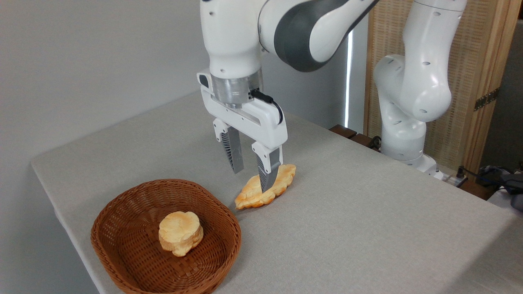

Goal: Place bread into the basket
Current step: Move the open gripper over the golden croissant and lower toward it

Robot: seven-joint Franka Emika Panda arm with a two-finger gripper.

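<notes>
Nearest the lens sits the basket (122, 228), reddish-brown wicker, oval and shallow, with a small round pale bun (180, 232) lying inside on its floor. Up to the gripper (250, 171) now: fingers spread wide apart, pointing down, nothing clamped between them. The finger on the picture's right stands in front of the bread (265, 188), overlapping its middle, while the finger on the picture's left hangs over bare cloth beside it. That bread, golden-brown and lumpy with pointed ends, lies flat on the grey table (347, 212), just beside the basket's right rim and outside it. Behind, the white arm (408, 94) rises from the table's far edge.
</notes>
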